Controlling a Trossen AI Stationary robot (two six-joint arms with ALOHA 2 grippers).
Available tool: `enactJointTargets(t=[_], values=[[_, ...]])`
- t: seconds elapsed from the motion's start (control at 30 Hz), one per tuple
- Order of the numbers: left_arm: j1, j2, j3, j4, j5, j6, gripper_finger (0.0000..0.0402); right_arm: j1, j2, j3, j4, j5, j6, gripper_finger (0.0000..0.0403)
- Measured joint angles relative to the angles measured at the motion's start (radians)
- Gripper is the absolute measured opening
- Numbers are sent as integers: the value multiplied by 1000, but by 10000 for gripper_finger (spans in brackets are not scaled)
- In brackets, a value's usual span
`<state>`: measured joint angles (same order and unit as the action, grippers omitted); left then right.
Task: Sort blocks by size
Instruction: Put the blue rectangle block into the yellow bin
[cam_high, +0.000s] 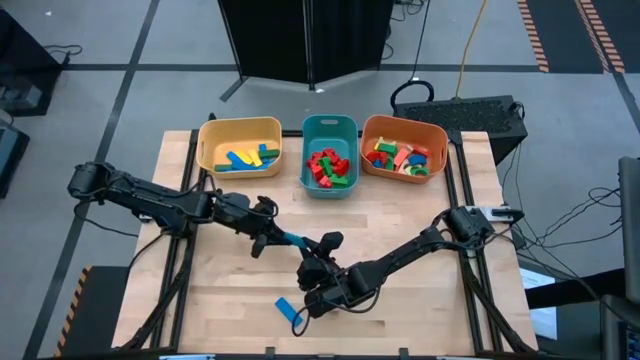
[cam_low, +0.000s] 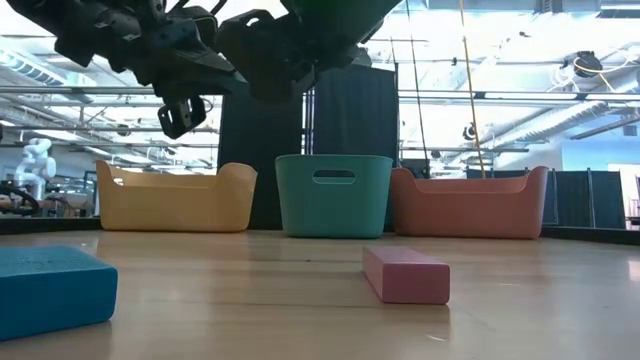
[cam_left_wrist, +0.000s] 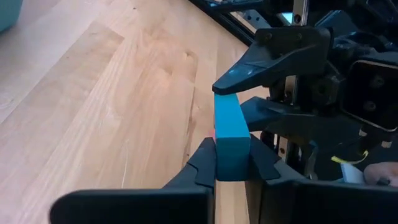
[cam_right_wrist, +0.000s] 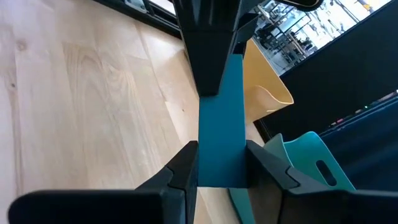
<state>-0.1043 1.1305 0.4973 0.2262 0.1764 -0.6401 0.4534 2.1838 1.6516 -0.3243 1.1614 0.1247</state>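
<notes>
A long blue bar (cam_high: 296, 240) hangs above the table's middle, held between my two grippers. My left gripper (cam_high: 280, 237) is shut on the end toward the table's left, and my right gripper (cam_high: 312, 249) on the other end. In the left wrist view the bar (cam_left_wrist: 229, 121) runs from my left gripper (cam_left_wrist: 233, 167) out to the right arm's fingers (cam_left_wrist: 267, 62). A blue block (cam_high: 287, 312) and a pink block (cam_low: 405, 275) lie flat on the table near its front edge. My left gripper pinches the bar's end (cam_left_wrist: 232, 155) between its two fingers, one on each long side. The fingers lie along the bar, slanting slightly downward from the table's left. The bar is lifted clear of the table. My right gripper pinches the bar's other end (cam_right_wrist: 221, 158) between its two fingers, which come from the table's right and lie along the bar. In the left wrist view one finger sits on the bar's upper face and one on its lower face.
Three bins stand in a row at the far edge: a yellow bin (cam_high: 240, 130) with long bars, a teal bin (cam_high: 329, 128) with small pieces, and an orange bin (cam_high: 403, 125) with medium bricks. Bare wood lies to the left of the grippers.
</notes>
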Motion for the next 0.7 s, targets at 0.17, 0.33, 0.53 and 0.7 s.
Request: enactJointTargets(t=[0.17, 0.33, 0.53, 0.7], values=[[0, 0, 0, -2, -1, 14, 17, 0, 0, 0, 1, -7, 1, 92], [21, -3, 0, -3, -5, 56, 17, 2, 0, 0, 4, -16, 92, 127], [73, -41, 0, -17, -19, 104, 17, 3, 0, 0, -45, -75, 238, 196], [141, -121, 3, -74, -110, 153, 16, 3, 2, 0, -128, -213, 434, 250]])
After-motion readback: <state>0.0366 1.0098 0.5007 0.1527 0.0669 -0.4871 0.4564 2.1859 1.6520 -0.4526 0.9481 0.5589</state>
